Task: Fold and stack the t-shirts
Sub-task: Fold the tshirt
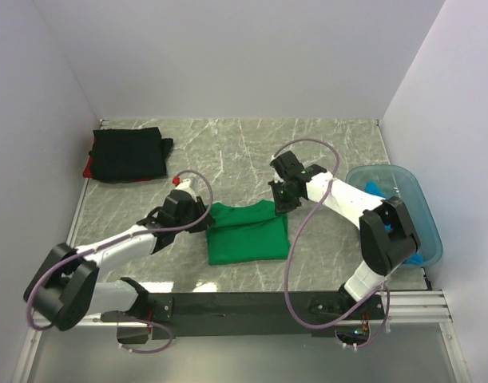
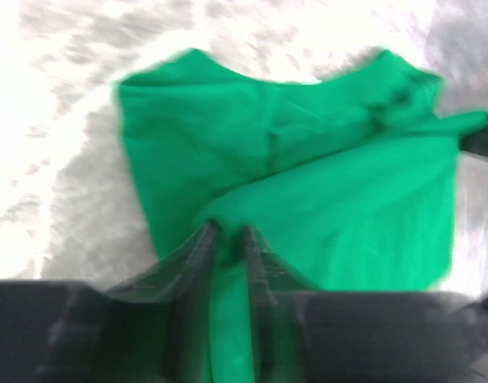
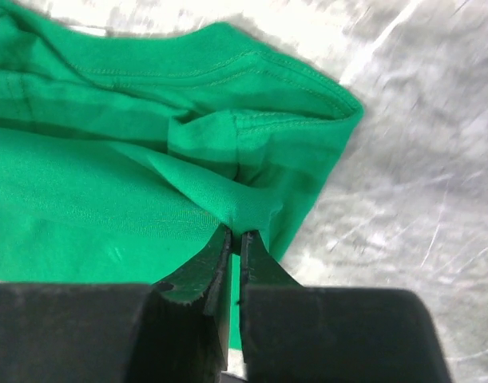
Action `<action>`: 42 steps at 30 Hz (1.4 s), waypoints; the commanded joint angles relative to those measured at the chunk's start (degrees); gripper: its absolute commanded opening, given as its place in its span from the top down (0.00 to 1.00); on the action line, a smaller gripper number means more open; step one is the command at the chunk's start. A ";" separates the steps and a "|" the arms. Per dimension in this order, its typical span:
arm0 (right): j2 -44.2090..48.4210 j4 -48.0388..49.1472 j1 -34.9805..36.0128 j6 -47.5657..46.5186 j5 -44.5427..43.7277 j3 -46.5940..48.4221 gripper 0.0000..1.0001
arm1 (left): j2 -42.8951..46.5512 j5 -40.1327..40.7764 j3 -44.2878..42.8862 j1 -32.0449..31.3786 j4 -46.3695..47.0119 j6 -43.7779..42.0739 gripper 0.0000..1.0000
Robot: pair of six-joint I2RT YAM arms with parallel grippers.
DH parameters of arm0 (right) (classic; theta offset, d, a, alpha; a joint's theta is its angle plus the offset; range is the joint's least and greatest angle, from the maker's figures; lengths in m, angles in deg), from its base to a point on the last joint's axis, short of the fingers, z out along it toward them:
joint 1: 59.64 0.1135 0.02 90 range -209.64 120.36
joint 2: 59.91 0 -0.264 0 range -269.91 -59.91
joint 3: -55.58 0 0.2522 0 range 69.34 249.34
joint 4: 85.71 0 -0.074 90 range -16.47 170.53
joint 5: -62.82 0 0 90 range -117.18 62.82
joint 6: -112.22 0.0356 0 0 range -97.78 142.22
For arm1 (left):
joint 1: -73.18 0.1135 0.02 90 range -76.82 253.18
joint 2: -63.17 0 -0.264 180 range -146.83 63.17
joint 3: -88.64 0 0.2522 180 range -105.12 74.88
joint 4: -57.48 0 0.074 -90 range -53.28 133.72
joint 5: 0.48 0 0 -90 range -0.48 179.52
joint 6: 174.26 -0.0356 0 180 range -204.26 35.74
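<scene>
A bright green t-shirt (image 1: 247, 233) lies partly folded on the marble table, between the two arms. My left gripper (image 1: 202, 214) is shut on the shirt's left edge; in the left wrist view its jaws (image 2: 228, 231) pinch a ridge of green cloth (image 2: 307, 199). My right gripper (image 1: 280, 204) is shut on the shirt's top right corner; in the right wrist view its jaws (image 3: 236, 234) pinch a fold of the green cloth (image 3: 108, 191) near the hem. A folded black t-shirt (image 1: 130, 153) lies at the back left on top of a red one (image 1: 89, 167).
A translucent blue plastic tub (image 1: 423, 231) stands at the right edge with blue cloth (image 1: 376, 188) inside. White walls close in the back and sides. A black rail (image 1: 251, 305) runs along the near edge.
</scene>
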 commanded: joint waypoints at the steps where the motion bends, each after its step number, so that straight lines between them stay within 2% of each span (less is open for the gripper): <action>1: -1.73 1.39 -2.43 -0.39 -2.36 2.55 0.85 | -3.88 5.44 -3.69 1.40 -0.13 -0.37 0.69; 2: -1.82 2.44 -3.57 0.05 -2.63 2.55 0.67 | -4.50 7.47 -4.91 1.49 -1.01 -0.02 0.63; 5: 0.45 3.41 -4.55 0.67 -3.42 2.99 0.45 | -4.07 12.67 -6.94 1.57 -3.21 0.69 0.44; 7: 3.52 3.24 -4.55 0.58 -6.75 3.95 0.36 | -1.35 15.12 -7.47 1.57 -3.92 0.60 0.31; 8: 4.76 2.98 -4.55 0.67 -7.72 4.22 0.35 | -0.21 15.74 -7.56 1.66 -4.01 0.69 0.27; 12: 11.44 4.63 -3.41 0.58 -8.52 1.51 0.34 | 6.29 15.14 -5.28 1.66 -3.92 -0.10 0.20; 16: 14.26 7.36 0.80 0.49 -1.25 -2.36 0.41 | 8.41 10.31 -1.16 1.66 -2.08 -0.01 0.19; 21: 9.62 11.93 6.52 0.76 6.94 -4.39 0.44 | 9.90 6.26 4.65 1.75 0.20 1.48 0.19; 24: 1.29 12.73 8.54 0.93 9.15 -2.03 0.47 | 11.05 3.63 7.02 1.84 1.79 2.01 0.19; 28: -7.41 11.59 8.81 1.19 8.54 3.77 0.48 | 11.93 1.16 8.87 1.84 2.93 2.10 0.19; 32: -13.59 9.48 7.76 2.77 2.66 11.58 0.49 | 13.51 -0.95 10.19 1.84 3.37 2.36 0.19; 36: -13.60 12.29 5.56 5.41 -0.95 12.75 0.49 | 15.27 -1.83 11.51 1.93 2.67 2.54 0.19; 42: -7.99 15.45 4.50 6.73 -5.70 10.56 0.49 | 16.41 -2.97 13.70 1.93 3.63 3.41 0.18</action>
